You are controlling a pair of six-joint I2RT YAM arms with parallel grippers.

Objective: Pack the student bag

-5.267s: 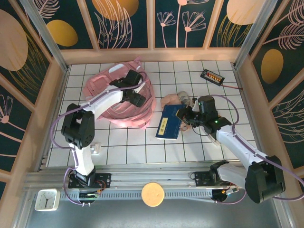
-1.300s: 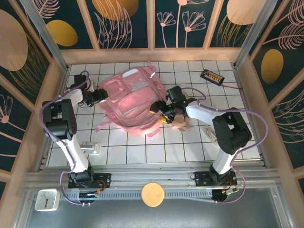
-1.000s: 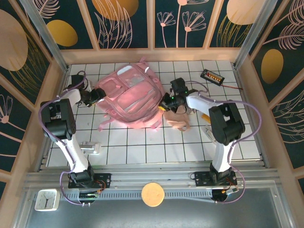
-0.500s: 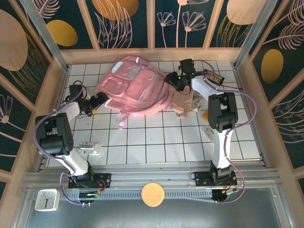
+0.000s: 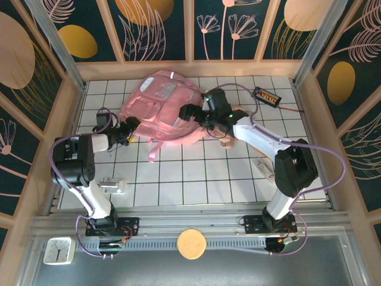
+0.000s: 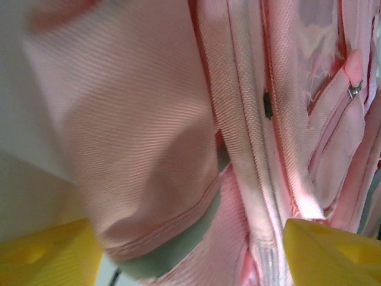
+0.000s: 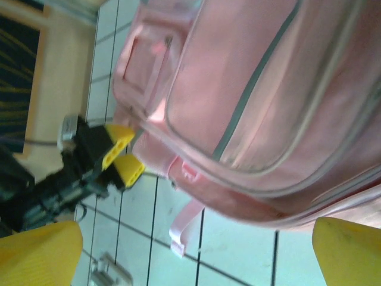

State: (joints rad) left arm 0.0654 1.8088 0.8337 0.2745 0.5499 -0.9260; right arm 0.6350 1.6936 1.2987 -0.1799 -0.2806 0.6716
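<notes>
Both the left gripper (image 5: 127, 128) and right gripper (image 5: 189, 112) are open at the bag (image 5: 158, 107). Shutting now could pinch its side and drag it.

Pink student bag (image 5: 164, 107), white gridded table (image 5: 196, 173)

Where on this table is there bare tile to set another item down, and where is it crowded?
Widest free patch: near tiles of the table, between the two arms, in front of the student bag. A smaller one: between the pouch, the black device and the right wall. Crowded: the bag's edges, at the left gripper and right gripper.
</notes>
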